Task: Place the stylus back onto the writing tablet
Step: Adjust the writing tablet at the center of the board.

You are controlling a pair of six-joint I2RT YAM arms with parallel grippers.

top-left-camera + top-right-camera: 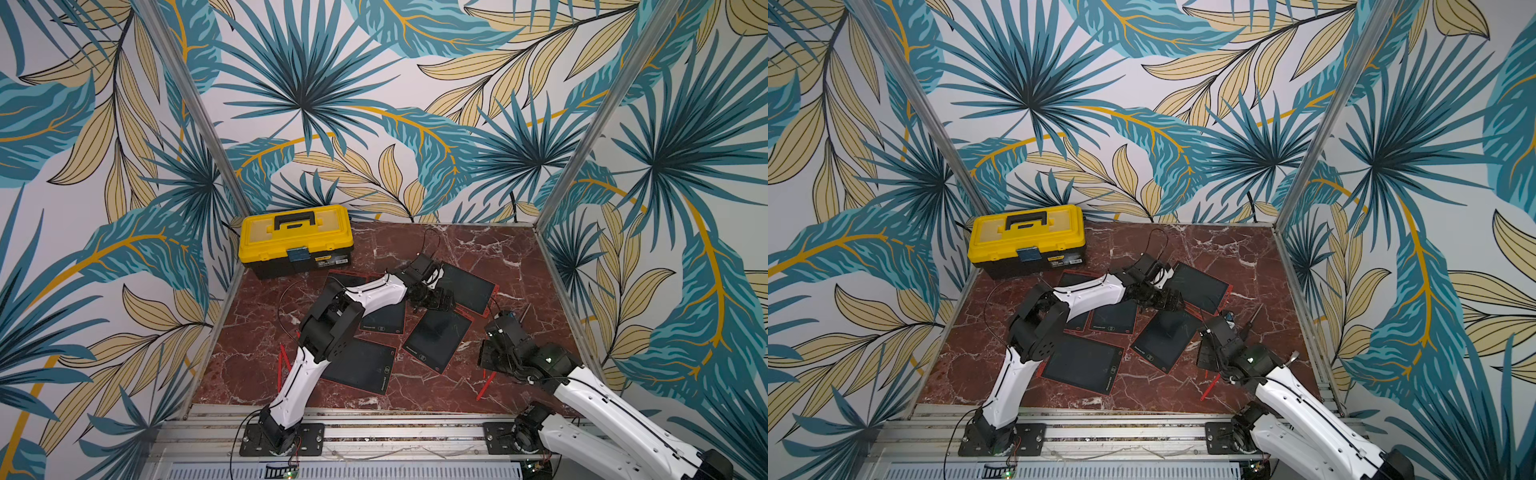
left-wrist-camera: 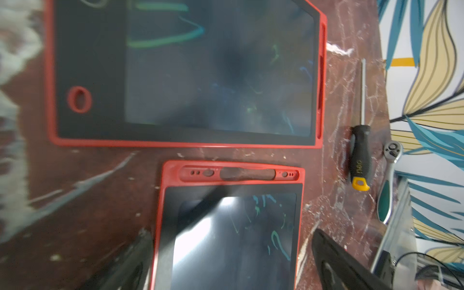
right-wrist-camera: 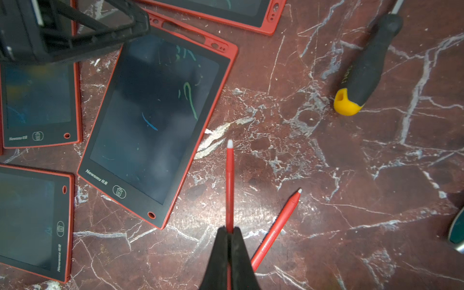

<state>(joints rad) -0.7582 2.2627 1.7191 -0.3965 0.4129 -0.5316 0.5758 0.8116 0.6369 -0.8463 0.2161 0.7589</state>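
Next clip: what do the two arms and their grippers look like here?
The left arm and right arm have glossy white shell links with black joint housings. Thin black cables run along them. Both are mounted on black base plates. A small green light glows on a right-arm joint. The left gripper and right gripper are matte black with tapered fingers.

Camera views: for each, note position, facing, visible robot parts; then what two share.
A top view: high over the bases, facing the table; both arms.
A top view: beside it, same table.
Left wrist: above a tablet; open left pincer straddles it.
Right wrist: above table; right pincer shut on stylus.
Shared: both wrists show the screwdriver.
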